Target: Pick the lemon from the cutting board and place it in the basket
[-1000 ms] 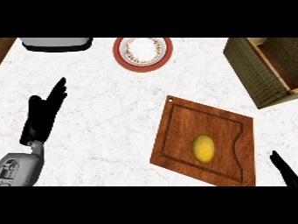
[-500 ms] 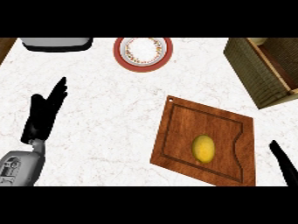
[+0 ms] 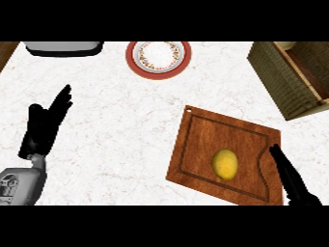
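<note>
The lemon point(image 3: 226, 164) lies on the cutting board point(image 3: 217, 140), with the basket point(image 3: 288, 82) beyond the board's far right corner. The right hand point(image 3: 289, 176), fingers straight, reaches over the board's right edge beside the lemon. The left hand point(image 3: 44, 126) rests open well left of the board.

Lemon point(image 3: 225, 164) on cutting board point(image 3: 227, 157), desk's near-right part. Basket point(image 3: 298, 77) at far-right corner. Plate point(image 3: 159, 56) at far edge. Right hand point(image 3: 289, 174), fingers straight, over board's right edge. Left hand point(image 3: 47, 123) open, near left edge.

Yellow lemon point(image 3: 226, 164) on cutting board point(image 3: 217, 135), basket point(image 3: 281, 77) apart
</note>
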